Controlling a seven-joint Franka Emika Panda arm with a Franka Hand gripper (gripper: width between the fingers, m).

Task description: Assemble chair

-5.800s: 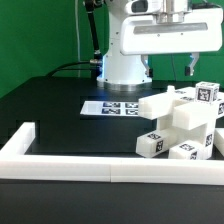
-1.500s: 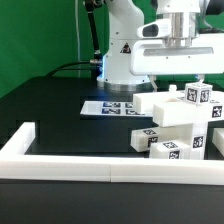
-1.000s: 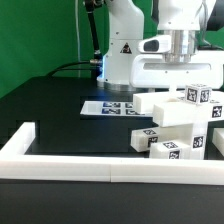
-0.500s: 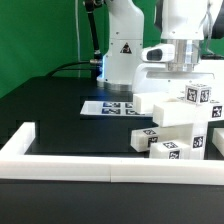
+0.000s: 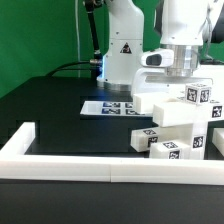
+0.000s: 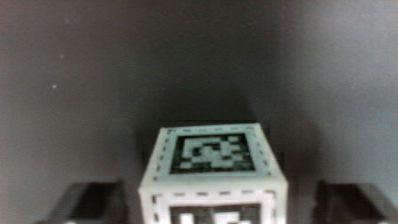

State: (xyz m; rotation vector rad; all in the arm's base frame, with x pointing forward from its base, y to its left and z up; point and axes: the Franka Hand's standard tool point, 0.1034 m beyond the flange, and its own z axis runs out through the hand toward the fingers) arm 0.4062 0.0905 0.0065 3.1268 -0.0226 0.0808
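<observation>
Mostly white, blocky chair (image 5: 178,124) pieces with black-and-white tags, hand (image 6: 210,203) straddling 1 tagged block, grip unclear

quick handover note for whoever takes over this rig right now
Gripper: down over a low tagged block, a finger on either side; jaws part closed, whether they grip it cannot be told.
Chair pieces: heaped at the exterior view's right, against the border rail. Marker board lies behind them.
Done: several white pieces are joined into one structure.
Left: secure this block, then the rest of the assembly.
</observation>
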